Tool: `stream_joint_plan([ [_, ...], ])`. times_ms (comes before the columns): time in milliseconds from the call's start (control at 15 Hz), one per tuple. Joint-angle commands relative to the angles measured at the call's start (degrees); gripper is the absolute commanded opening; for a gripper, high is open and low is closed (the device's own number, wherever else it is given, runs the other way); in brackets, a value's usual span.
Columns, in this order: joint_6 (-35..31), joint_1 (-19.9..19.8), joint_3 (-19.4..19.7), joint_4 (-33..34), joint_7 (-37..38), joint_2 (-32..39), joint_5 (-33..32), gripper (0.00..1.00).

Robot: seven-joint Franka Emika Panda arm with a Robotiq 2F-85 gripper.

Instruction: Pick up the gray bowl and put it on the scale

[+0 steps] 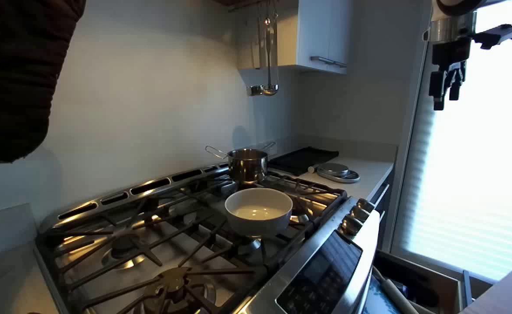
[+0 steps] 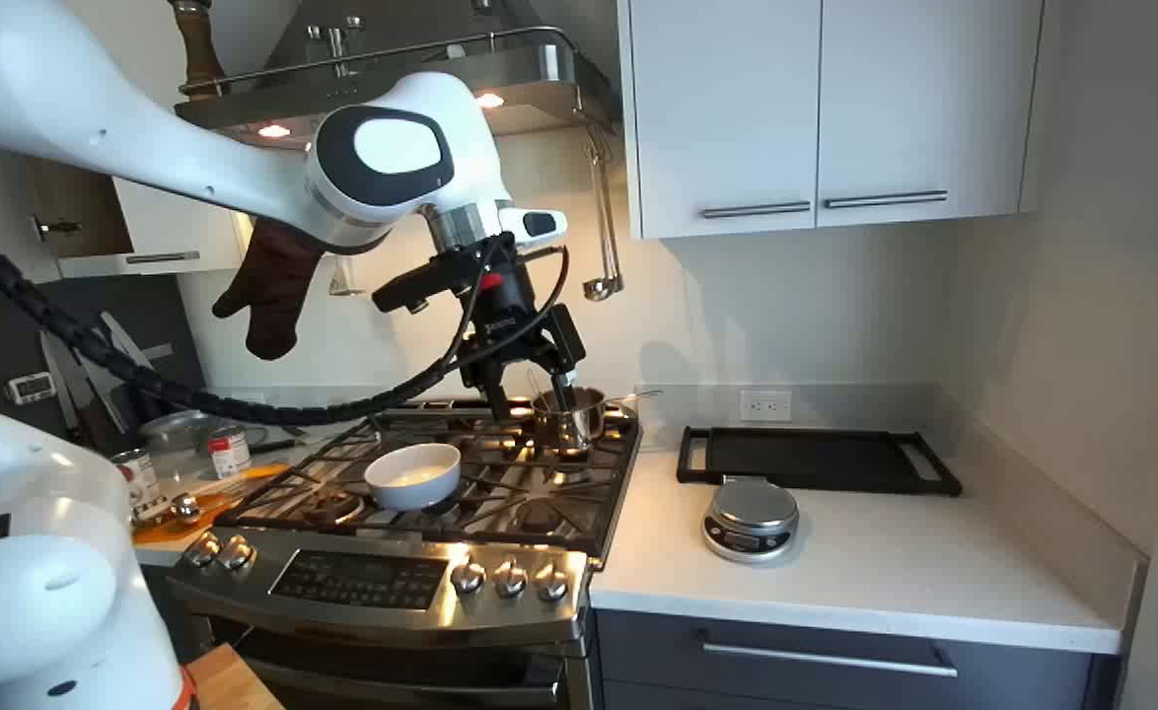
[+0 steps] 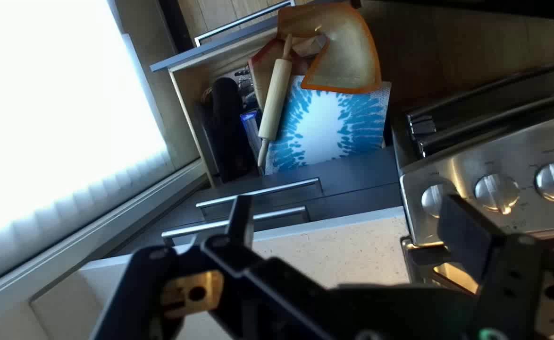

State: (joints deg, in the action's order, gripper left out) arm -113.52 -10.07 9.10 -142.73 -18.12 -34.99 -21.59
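Observation:
The gray bowl, pale inside, stands upright on the stove's front grates in an exterior view; it also shows left of the pot in an exterior view. The scale, with a round silver top and a small display, lies on the white counter right of the stove; it also shows in an exterior view. My gripper is open and empty, high up and apart from the bowl and scale. It shows at top right in an exterior view. In the wrist view neither bowl nor scale shows between its fingers.
A shiny metal pot stands on the back grates. A black tray lies behind the scale. An open drawer holds a rolling pin. Ladles and a dark oven mitt hang above the stove.

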Motion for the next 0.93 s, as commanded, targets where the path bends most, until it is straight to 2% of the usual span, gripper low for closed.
stream_joint_plan([
  [0,0.29,0.71,0.55,0.15,0.29,-0.04,-0.33,1.00],
  [733,0.29,0.71,0.55,0.15,0.29,-0.04,-0.32,1.00],
  [867,-1.76,1.93,1.10,1.22,-0.74,2.03,0.75,1.00],
])
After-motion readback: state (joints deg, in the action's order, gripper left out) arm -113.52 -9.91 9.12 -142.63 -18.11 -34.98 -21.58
